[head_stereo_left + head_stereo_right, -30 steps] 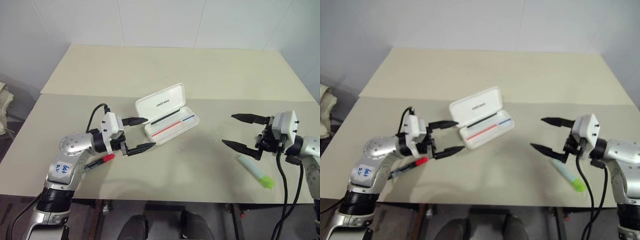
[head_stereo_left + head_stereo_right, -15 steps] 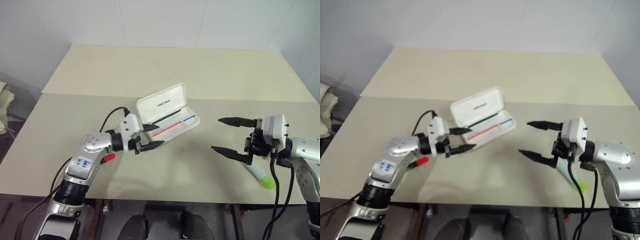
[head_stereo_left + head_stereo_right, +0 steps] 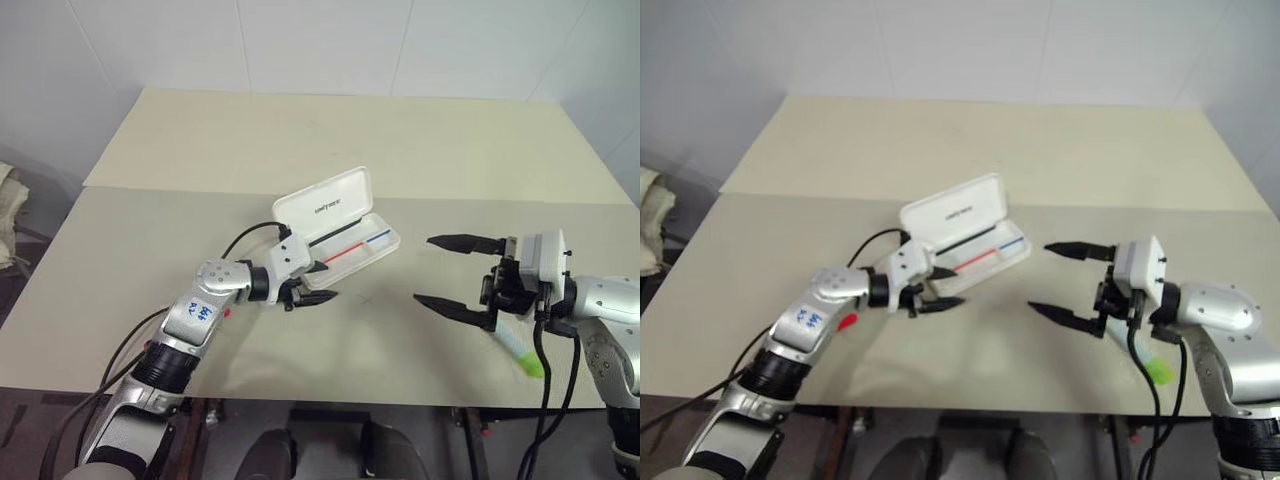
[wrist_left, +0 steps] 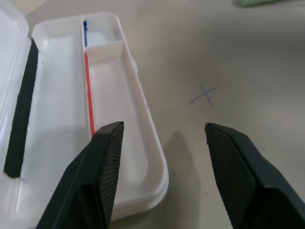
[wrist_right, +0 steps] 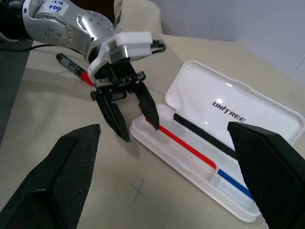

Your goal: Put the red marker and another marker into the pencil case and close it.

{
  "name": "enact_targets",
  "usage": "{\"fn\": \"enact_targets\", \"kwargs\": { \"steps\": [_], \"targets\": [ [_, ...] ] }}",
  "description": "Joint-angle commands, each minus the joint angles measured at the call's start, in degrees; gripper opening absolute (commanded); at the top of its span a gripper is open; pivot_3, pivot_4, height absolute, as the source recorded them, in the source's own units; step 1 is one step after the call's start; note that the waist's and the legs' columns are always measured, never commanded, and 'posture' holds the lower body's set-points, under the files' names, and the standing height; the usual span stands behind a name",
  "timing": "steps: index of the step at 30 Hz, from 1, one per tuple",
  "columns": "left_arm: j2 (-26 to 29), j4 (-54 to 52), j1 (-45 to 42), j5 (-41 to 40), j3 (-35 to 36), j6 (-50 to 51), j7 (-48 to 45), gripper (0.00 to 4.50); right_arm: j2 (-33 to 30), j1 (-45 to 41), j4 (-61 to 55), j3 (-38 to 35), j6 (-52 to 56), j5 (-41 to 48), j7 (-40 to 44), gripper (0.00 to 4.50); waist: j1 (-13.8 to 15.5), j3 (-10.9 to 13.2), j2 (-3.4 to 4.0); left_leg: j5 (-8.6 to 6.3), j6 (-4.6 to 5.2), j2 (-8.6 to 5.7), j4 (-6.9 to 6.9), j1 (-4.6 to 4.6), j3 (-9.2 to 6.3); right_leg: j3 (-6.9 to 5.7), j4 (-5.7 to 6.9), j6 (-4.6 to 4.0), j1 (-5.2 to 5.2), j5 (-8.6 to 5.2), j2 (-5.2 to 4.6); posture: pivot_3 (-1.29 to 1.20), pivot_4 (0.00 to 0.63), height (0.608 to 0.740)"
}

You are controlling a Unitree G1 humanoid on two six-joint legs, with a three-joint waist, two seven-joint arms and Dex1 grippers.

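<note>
Both markers still out on the table [image 3: 330, 130], pencil case [image 3: 340, 237] lying open with lid raised. Left gripper [image 3: 318, 288] empty, fingers partly spread astride the case's near rim, with the red marker [image 5: 74, 67] behind it beside the left forearm, long axis roughly along that arm. Right gripper [image 3: 455, 272] empty and wide open, another marker [image 3: 520, 348] just beneath its wrist, so nearer that arm.

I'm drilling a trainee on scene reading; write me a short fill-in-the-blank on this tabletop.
1. The pencil case has its lid ____.
2. The red marker lies on the ____, not in the case.
3. The left gripper holds ____.
4. The case lid is printed ____.

Missing words: open; table; nothing; UNITREE
</note>
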Motion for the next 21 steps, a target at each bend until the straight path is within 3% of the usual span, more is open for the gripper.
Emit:
{"fn": "enact_targets", "kwargs": {
  "steps": [1, 17, 21],
  "targets": [
    [-0.9, -1.4, -2.9, -1.1, -0.6, 5.3, -0.7, 2.87, 0.1, 0.3, -2.6, -1.0, -0.7, 0.7, -0.9, 4.5, 0.0, 0.0, -0.01, 0.0, 0.0, 0.0, 0.01, -0.01, -0.02, 0.0, 0.0, 0.0, 0.0, 0.0, 0.0, 0.0, 0.15, 0.74],
    [4.9, -0.5, -10.5, 3.6, -11.1, 18.0, -6.4, 2.87, -0.9, -2.1, -5.4, -2.4, -0.1, 1.6, -2.7, 4.5, -0.3, 0.0, -0.02, -0.01, 0.01, 0.02, 0.01, 0.03, 0.0, 0.02, 0.01, 0.0, 0.0, 0.0, 0.04, 0.0, 0.15, 0.74],
    [5.1, 0.1, -10.2, 4.2, -11.2, 17.3, -6.0, 2.03, -0.9, -2.3, -6.0, -2.4, 0.1, 1.7, -3.3, 4.5, -0.4, 0.0, -0.01, -0.01, 0.01, 0.04, -0.01, 0.05, 0.0, 0.02, 0.02, 0.0, 0.0, 0.0, 0.07, 0.0, 0.15, 0.74]
  ]
}}
